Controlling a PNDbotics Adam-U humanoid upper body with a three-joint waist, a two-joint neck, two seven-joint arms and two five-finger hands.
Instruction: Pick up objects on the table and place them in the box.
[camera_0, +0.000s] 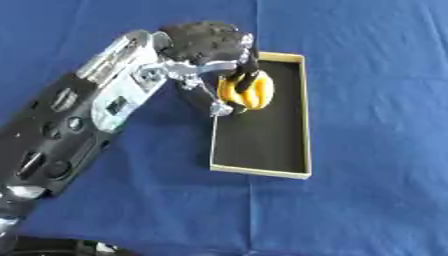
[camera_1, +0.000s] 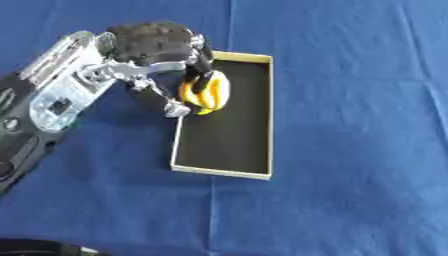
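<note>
Blue cloth-covered table (camera_0: 367, 100) fills the view, faint crease lines running across the fabric. On it, right of centre, lies a shallow rectangular cardboard box (camera_0: 304, 115), tan rim and walls, black floor inside, long axis running near to far and slightly askew. Left arm (camera_0: 79, 120), black shell with silver joints, enters from the lower left and reaches diagonally toward the far end of the box. Left hand (camera_0: 206, 42), black-backed, is positioned over the box's far left corner, its fingers (camera_0: 251, 75) curled down round a small yellow toy croissant (camera_0: 248, 92), ridged and rounded, apparently plastic. Dark fingers cross the top of the croissant; thumb side sits to its left, at the box's left wall. Croissant is inside the outline of the box, in the far left part, close to the left wall. It is held up in the grip, clear of the black floor. Near two-thirds of the box floor shows bare black. Right hand does not show in either view. At the lower left edge a dark curved part of the robot's body (camera_0: 61, 246) cuts across the corner. The arm's shadow falls on the cloth left of the box.
</note>
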